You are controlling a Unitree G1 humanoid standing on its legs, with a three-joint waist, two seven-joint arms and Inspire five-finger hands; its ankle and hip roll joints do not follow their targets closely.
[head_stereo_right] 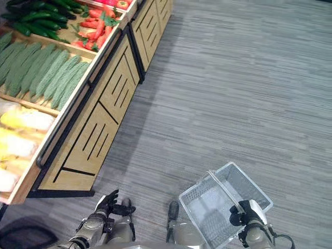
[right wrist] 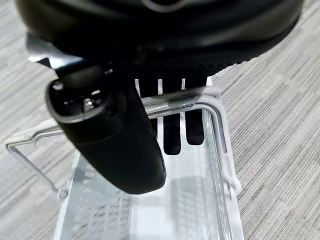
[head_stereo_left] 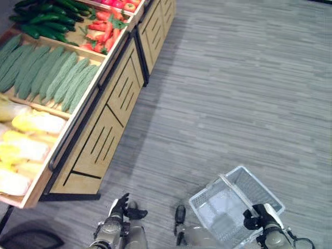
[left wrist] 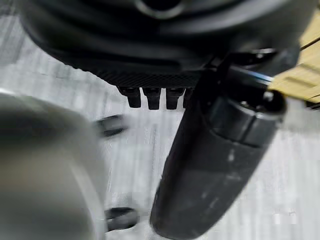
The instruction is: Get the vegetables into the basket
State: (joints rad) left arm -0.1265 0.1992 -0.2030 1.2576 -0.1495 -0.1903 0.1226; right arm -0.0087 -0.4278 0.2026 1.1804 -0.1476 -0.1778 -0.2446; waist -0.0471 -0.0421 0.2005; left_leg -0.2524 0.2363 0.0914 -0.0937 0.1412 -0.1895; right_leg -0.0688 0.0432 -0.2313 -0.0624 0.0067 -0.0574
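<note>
A white plastic basket (head_stereo_left: 215,185) hangs low over the floor at the lower right, and nothing shows inside it. My right hand (head_stereo_left: 262,217) is shut on its handle (right wrist: 200,97), fingers curled round the bar. At the lower left my left hand (head_stereo_left: 122,207) is open and holds nothing, its thumb (left wrist: 220,165) standing clear of the fingers. The vegetables lie on a wooden display stand (head_stereo_left: 109,124) to the left: pale green ridged gourds (head_stereo_left: 46,72), yellow-white cabbages (head_stereo_left: 31,124), dark cucumbers (head_stereo_left: 46,21) and carrots (head_stereo_left: 104,31). Both hands are well short of the stand.
More red produce (head_stereo_left: 122,4) lies in the farthest bin. A dark rail (head_stereo_left: 78,124) runs along the stand's front edge. Grey plank floor (head_stereo_left: 233,93) stretches wide to the right of the stand.
</note>
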